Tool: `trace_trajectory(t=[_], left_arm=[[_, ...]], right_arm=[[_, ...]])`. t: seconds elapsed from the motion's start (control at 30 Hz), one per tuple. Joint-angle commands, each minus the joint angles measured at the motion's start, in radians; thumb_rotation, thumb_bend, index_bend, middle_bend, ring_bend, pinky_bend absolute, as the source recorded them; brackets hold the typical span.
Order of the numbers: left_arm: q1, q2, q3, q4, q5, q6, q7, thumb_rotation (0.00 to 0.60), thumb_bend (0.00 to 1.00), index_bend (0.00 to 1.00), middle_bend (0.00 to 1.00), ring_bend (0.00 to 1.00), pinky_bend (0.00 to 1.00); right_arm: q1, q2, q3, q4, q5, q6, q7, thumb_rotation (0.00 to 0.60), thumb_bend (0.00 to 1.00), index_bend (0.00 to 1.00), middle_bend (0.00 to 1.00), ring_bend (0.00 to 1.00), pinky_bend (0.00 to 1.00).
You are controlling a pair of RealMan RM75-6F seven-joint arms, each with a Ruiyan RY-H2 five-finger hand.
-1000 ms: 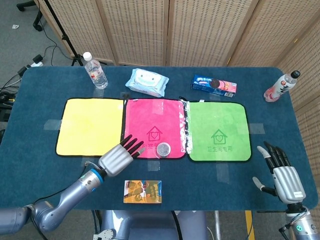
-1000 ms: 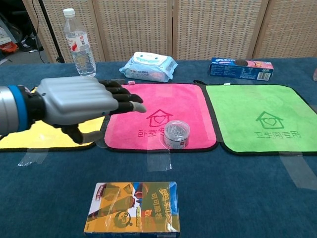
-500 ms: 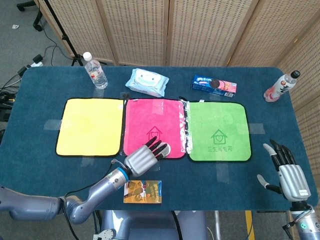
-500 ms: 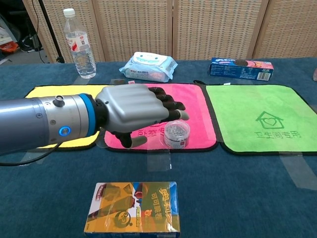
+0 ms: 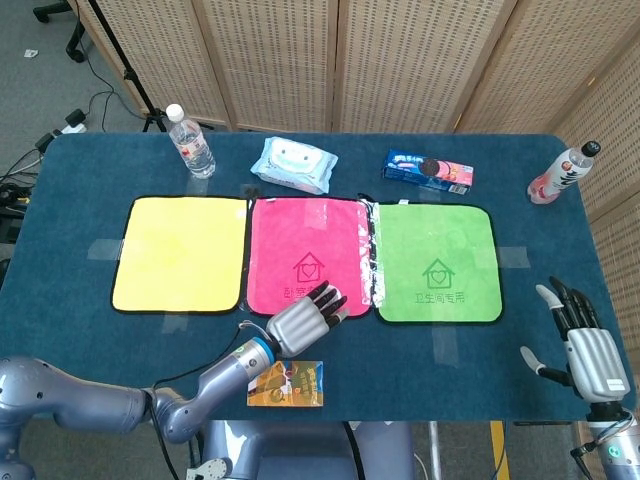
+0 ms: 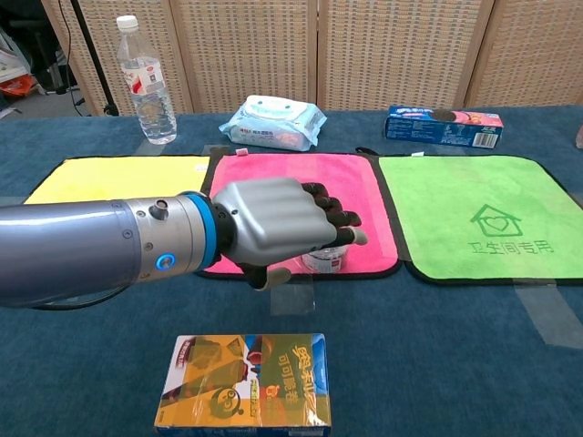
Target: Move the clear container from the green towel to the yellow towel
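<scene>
The clear container (image 6: pixel 324 259) stands on the pink towel (image 6: pixel 291 177) near its front edge, not on the green towel (image 6: pixel 483 218) or the yellow towel (image 6: pixel 118 177). My left hand (image 6: pixel 273 221) hovers right over it with fingers stretched across its top and the thumb low beside it; only the container's lower part shows. In the head view the left hand (image 5: pixel 305 320) hides the container partly. No firm grip is visible. My right hand (image 5: pixel 582 342) is spread and holds nothing, beyond the green towel (image 5: pixel 437 262) near the table's front right corner.
A yellow snack box (image 6: pixel 244 381) lies close to the front edge below my left arm. Along the back stand a water bottle (image 5: pixel 190 140), a wipes pack (image 5: pixel 293 163), a cookie box (image 5: pixel 428 170) and a pink bottle (image 5: pixel 560 172).
My left hand has swept right from the yellow and pink towels' border to above the container, partly covering it. The right hand moved slightly to the right.
</scene>
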Motion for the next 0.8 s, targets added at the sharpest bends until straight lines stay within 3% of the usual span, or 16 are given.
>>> trace_trajectory(t=[0.03,0.4,0.8], left_arm=[[-0.030,-0.024,0.008,0.032,-0.039,0.002,0.008,0.600,0.47,0.00,0.00,0.00,0.01],[-0.074,-0.045,0.045,0.069,-0.101,0.023,0.017,0.600,0.47,0.00,0.00,0.00,0.00],[-0.088,0.002,0.108,0.032,-0.118,0.059,0.012,0.600,0.47,0.00,0.00,0.00,0.00]], right_arm=[[-0.001,0.001,0.002,0.005,0.001,0.001,0.008,0.600,0.31,0.11,0.00,0.00,0.05],[-0.006,0.002,0.007,0.008,-0.003,0.008,0.014,0.600,0.31,0.11,0.00,0.00,0.05],[-0.010,-0.004,0.007,0.003,-0.013,0.016,-0.006,0.600,0.31,0.11,0.00,0.00,0.05]])
